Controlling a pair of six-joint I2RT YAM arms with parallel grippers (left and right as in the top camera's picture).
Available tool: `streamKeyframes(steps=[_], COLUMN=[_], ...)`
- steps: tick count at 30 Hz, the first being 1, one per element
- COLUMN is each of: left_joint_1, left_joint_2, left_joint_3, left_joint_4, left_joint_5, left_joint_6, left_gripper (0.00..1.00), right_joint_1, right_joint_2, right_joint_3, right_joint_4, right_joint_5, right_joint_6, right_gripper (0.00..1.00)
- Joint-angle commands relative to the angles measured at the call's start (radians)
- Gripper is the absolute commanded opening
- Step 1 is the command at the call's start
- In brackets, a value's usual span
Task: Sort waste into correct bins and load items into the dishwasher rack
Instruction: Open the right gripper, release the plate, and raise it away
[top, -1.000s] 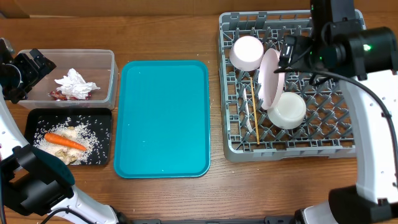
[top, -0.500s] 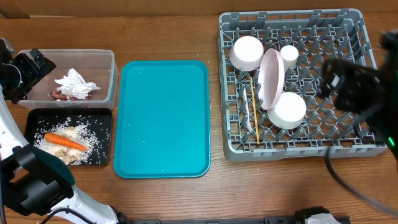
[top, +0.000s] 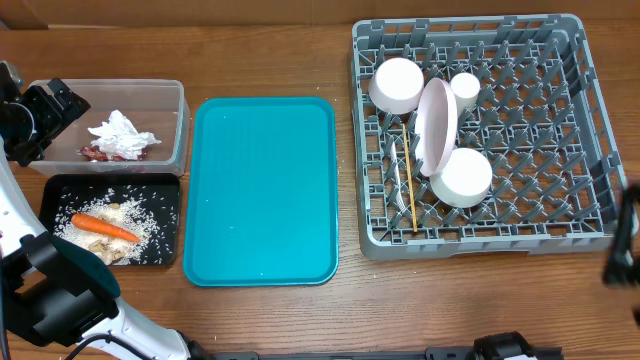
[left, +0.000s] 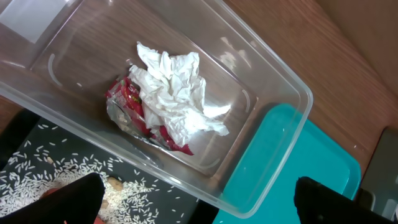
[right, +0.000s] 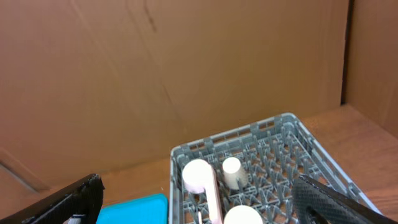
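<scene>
Waste binned, dishes racked: the job looks all but done.

The left gripper (left: 199, 202) hovers spread and empty over the clear plastic rectangular tub (top: 176, 100), which holds the crumpled white napkin (top: 122, 135) and the red crinkled snack wrapper (top: 97, 153). The right gripper (right: 199, 205), likewise spread and empty, faces the large square grey dishwasher rack (top: 560, 150), where the small pink plate (top: 437, 125) stands on edge beside the small white bowl (top: 461, 177). The small orange carrot (top: 104, 227) lies in the shallow black rectangular tray (top: 60, 188). The best move now is probably to scan the teal serving tray (top: 265, 190) for strays, keeping both arms above the rims. The table is brown wood (top: 270, 55), with a plain brown panel wall (right: 124, 68) behind.
</scene>
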Motion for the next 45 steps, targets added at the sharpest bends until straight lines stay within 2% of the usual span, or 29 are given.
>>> streamKeyframes(steps=[1, 12, 18, 36, 45], left_joint_1=[-0.007, -0.007, -0.007, -0.007, -0.007], left_joint_2=[0.007, 0.007, 0.007, 0.007, 0.007], left_joint_3=[-0.002, -0.002, -0.002, -0.002, -0.002], left_joint_4=[0.0, 0.0, 0.0, 0.0, 0.0], left_joint_5=[-0.003, -0.003, -0.003, -0.003, -0.003], left_joint_6=[-0.009, -0.009, -0.009, -0.009, -0.009], left_gripper=[1.0, 1.0, 1.0, 1.0, 1.0], right_joint_1=[0.0, -0.011, -0.011, -0.012, -0.012], right_joint_2=[-0.076, -0.401, -0.539, -0.831, -0.841], right_joint_3=[-0.083, -0.534, -0.8, -1.451, -1.656], right_joint_4=[0.017, 0.187, 0.37, 1.015, 1.282], right_joint_5=[-0.009, -0.01, -0.01, -0.04, -0.047], right_joint_6=[0.023, 0.066, 0.086, 0.109, 0.114], right_gripper=[1.0, 1.0, 1.0, 1.0, 1.0])
